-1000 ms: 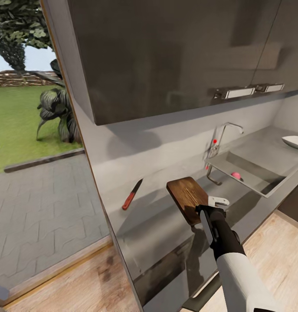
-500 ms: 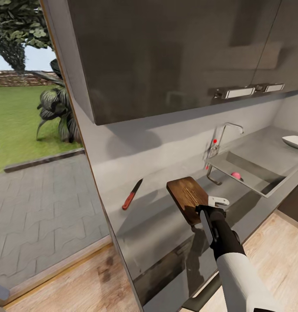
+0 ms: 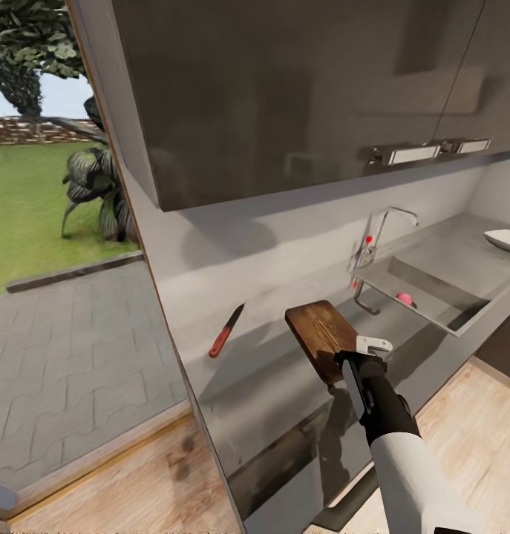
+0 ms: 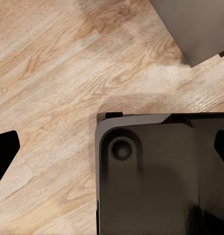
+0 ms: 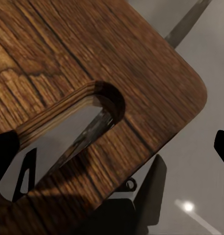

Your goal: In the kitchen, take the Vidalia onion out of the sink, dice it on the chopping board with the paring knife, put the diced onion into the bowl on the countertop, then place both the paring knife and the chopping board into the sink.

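The dark brown chopping board (image 3: 320, 335) lies on the grey countertop (image 3: 284, 386), left of the sink (image 3: 433, 289). My right gripper (image 3: 370, 346) hovers open at the board's near right end. In the right wrist view the board's handle slot (image 5: 68, 132) lies between the spread fingers (image 5: 5, 152) of the right gripper (image 5: 112, 147). The paring knife (image 3: 226, 332), red handle nearest, lies on the counter left of the board. The pinkish Vidalia onion (image 3: 405, 299) rests in the sink. The white bowl (image 3: 505, 240) stands far right. My left gripper (image 4: 112, 147) hangs open above the floor.
Dark wall cabinets (image 3: 299, 96) hang low over the counter. A chrome tap (image 3: 384, 226) with a red knob stands behind the sink. Left of the counter end, a doorway opens onto a paved yard (image 3: 69, 356). The robot's dark base (image 4: 161, 176) sits on wooden floor (image 4: 53, 73).
The head view has shifted slightly. The board, knife, onion and right arm keep their places.
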